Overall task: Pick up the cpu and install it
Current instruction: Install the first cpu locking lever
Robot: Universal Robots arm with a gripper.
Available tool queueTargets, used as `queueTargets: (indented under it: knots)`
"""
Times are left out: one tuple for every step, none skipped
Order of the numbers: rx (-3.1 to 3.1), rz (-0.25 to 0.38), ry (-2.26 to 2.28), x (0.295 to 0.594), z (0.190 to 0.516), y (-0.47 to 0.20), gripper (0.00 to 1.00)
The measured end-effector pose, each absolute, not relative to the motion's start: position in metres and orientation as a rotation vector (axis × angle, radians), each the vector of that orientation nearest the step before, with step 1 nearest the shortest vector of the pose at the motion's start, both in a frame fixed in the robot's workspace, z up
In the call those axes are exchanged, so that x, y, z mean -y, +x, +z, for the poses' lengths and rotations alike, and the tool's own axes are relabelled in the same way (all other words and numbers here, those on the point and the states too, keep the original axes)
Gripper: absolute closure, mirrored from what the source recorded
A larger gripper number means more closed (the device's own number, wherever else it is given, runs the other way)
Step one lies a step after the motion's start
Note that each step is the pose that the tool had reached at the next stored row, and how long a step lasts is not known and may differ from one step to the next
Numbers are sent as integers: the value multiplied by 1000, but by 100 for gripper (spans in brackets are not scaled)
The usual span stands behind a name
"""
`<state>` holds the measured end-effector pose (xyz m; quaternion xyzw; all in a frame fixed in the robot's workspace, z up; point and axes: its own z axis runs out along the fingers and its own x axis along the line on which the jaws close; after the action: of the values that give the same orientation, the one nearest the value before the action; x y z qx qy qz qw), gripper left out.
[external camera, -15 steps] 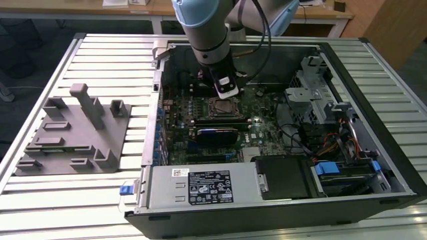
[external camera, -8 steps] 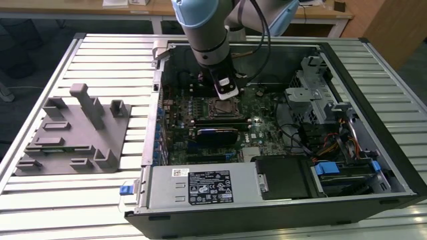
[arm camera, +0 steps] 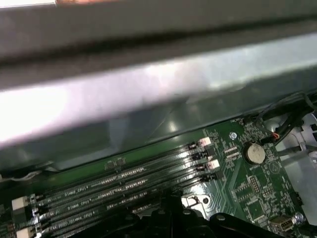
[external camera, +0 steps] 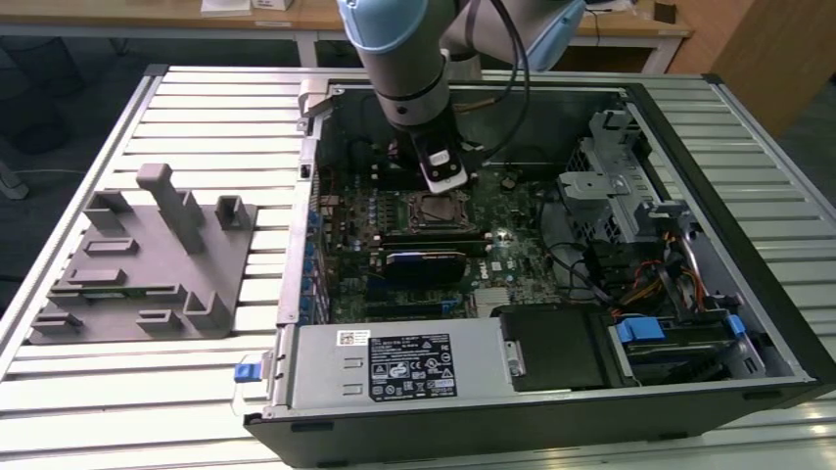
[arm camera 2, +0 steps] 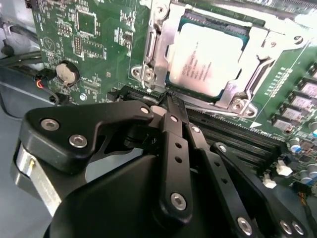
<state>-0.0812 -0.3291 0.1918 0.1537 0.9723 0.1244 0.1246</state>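
My claw (arm camera 2: 171, 106) is matte black with silver screw heads. Just past it, the cpu (arm camera 2: 205, 62) is pale silver, framed in bright metal, on a green board (arm camera 2: 99, 44). Case (external camera: 523, 411) black; tray (external camera: 137, 259) grey, well off.

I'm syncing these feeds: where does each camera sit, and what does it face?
Exterior view: off the arm, above, facing the open computer case and the grey tray; the arm shows.
Second wrist view: on the wrist, facing the cpu in its socket; the claw shows.
First wrist view: on the wrist, facing memory slots.
Both wrist views share the coin battery.
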Motion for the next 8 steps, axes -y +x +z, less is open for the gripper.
queueTargets:
  knots:
    - [-2834, 363, 448, 328, 192, -81, 89]
    - [-2834, 363, 449, 327, 192, -81, 89]
    - [-2833, 363, 449, 326, 192, -81, 89]
    - [-2833, 362, 450, 325, 192, -80, 89]
    - [-2833, 362, 451, 325, 192, -80, 89]
    - [-2833, 362, 451, 324, 192, -80, 89]
    - [-2833, 362, 452, 324, 192, -80, 89]
    - [-2833, 362, 453, 324, 192, -79, 89]
